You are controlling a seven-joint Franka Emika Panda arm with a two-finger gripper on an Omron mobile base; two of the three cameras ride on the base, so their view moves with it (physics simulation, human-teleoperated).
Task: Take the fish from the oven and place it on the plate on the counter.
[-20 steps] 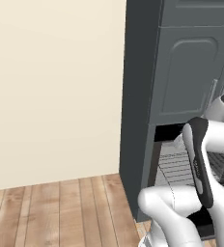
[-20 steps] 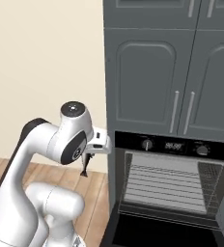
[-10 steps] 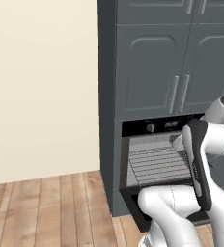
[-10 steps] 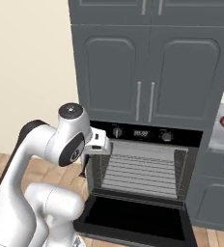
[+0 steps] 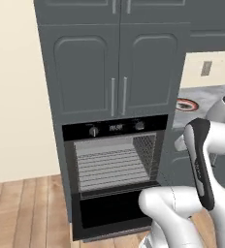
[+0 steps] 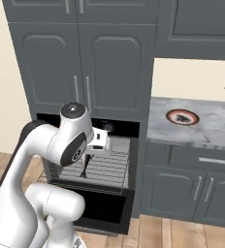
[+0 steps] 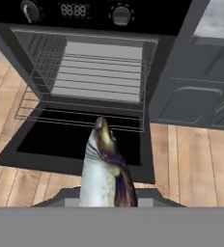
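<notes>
In the left base view, the oven (image 5: 115, 167) stands open in a tall dark grey cabinet column (image 5: 114, 63), its door (image 5: 112, 213) dropped flat toward the wooden floor (image 5: 22, 213). Wire racks (image 5: 115, 164) cross the pale cavity. To the right, past the column's edge, the tabletop (image 5: 206, 97) carries the plate (image 5: 186, 104) near its left end, below a beige backsplash (image 5: 216, 68). The arm (image 5: 201, 169) fills the lower right, overlapping the lowered oven door.

In the right base view, the arm (image 6: 56, 145) bends in front of the oven (image 6: 107, 160), and the fish (image 6: 86, 164) hangs as a thin dark shape below the hand, just in front of the racks. The tool's own fingers cannot be made out here. The tabletop (image 6: 216, 131) begins at the column's right edge; the plate (image 6: 182, 116) sits near its middle depth, apart from the front lip, with bare marble all round it. The oven's right side lies between the hand and the tabletop's left edge.

In the hand view, the tool (image 7: 106, 193) is clamped on the fish (image 7: 104, 166), which points its head toward the oven's lowered door (image 7: 70, 144). The fish is out of the cavity, over the door's near edge. The control strip (image 7: 80, 12) runs along the top, and lower cabinet doors (image 7: 196, 101) stand to the right.
</notes>
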